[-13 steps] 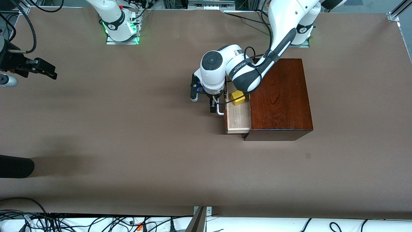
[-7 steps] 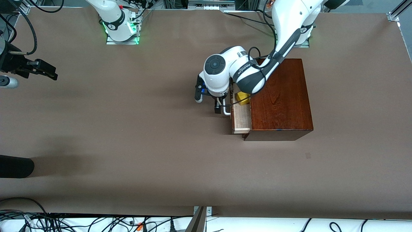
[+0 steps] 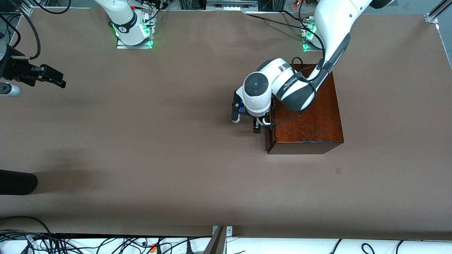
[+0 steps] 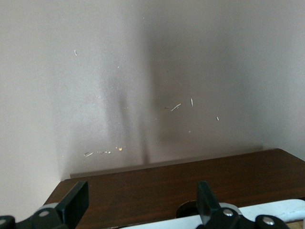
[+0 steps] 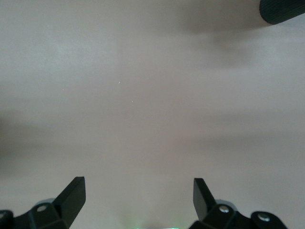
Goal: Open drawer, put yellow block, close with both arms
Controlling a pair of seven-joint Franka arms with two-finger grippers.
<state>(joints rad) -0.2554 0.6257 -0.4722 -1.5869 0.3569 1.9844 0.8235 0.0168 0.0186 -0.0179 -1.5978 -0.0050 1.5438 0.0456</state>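
The dark-brown wooden box (image 3: 310, 116) stands near the left arm's base. Its drawer is pushed in flush, so only the dark front (image 3: 268, 139) and the white handle (image 3: 265, 122) show. The yellow block is hidden. My left gripper (image 3: 259, 126) is low in front of the drawer at the handle. In the left wrist view the left gripper (image 4: 141, 205) is open, with the drawer front (image 4: 157, 188) just past its fingers and the white handle (image 4: 267, 212) by one finger. My right gripper (image 3: 56, 77) waits open over the table's right-arm end and also shows in the right wrist view (image 5: 138, 195).
A black rounded object (image 3: 17, 181) lies at the table's right-arm end, nearer the front camera, and shows in the right wrist view (image 5: 283, 12). Cables (image 3: 106, 243) run along the table edge nearest the camera.
The left gripper moved toward the box with the drawer front. The drawer went from partly open to shut, and the yellow block went out of sight inside. The right arm stayed put.
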